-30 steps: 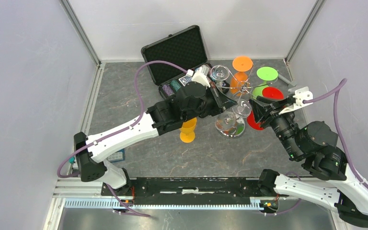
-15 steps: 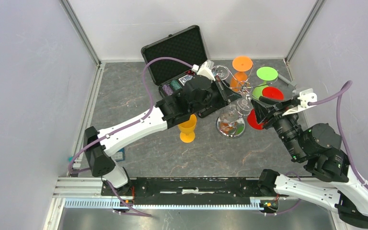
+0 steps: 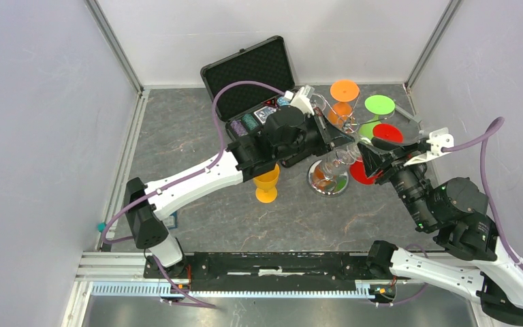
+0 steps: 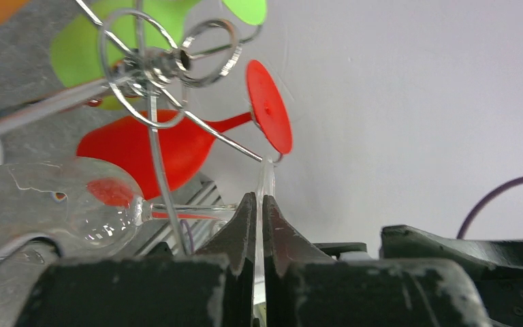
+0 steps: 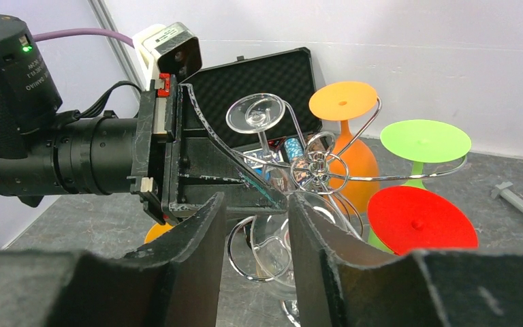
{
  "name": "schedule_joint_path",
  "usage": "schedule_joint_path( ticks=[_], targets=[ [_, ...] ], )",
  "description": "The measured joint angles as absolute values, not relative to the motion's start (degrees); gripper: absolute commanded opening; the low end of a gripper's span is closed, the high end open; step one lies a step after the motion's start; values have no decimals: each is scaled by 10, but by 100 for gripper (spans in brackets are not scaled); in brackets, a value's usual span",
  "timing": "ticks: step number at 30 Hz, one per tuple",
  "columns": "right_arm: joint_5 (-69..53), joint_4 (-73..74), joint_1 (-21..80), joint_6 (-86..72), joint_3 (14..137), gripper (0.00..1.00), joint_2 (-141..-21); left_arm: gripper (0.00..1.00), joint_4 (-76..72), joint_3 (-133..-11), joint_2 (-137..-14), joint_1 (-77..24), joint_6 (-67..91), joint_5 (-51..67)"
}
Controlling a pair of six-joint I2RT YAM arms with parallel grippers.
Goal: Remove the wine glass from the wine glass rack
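Pinching the clear wine glass (image 4: pixel 75 204) by its foot, the left claw (image 4: pixel 259 202) should next slide it off the wine glass rack (image 4: pixel 156 65), right claw (image 5: pixel 255 231) half-open and empty.

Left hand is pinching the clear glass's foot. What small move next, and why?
Probably pull the left hand back from the rack, drawing the clear wine glass free: its foot is pinched, yet a hook wire sits at the foot's edge.
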State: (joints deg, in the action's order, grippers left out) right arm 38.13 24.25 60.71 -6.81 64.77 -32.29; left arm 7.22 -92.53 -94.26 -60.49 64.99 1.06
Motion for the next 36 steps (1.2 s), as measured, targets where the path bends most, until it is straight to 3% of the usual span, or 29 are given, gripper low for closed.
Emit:
schedule_joint_path(
  ticks=[16, 25, 36],
  targets=[
    [354, 208, 607, -62, 617, 79, -305, 2, 59, -935, -946, -653, 665, 34],
    [270, 163, 607, -46, 601, 91, -281, 2, 41, -833, -868, -665, 675, 32],
    [166, 120, 607, -32, 598, 93, -288, 2, 13, -719, -737, -674, 681, 14]
  ],
)
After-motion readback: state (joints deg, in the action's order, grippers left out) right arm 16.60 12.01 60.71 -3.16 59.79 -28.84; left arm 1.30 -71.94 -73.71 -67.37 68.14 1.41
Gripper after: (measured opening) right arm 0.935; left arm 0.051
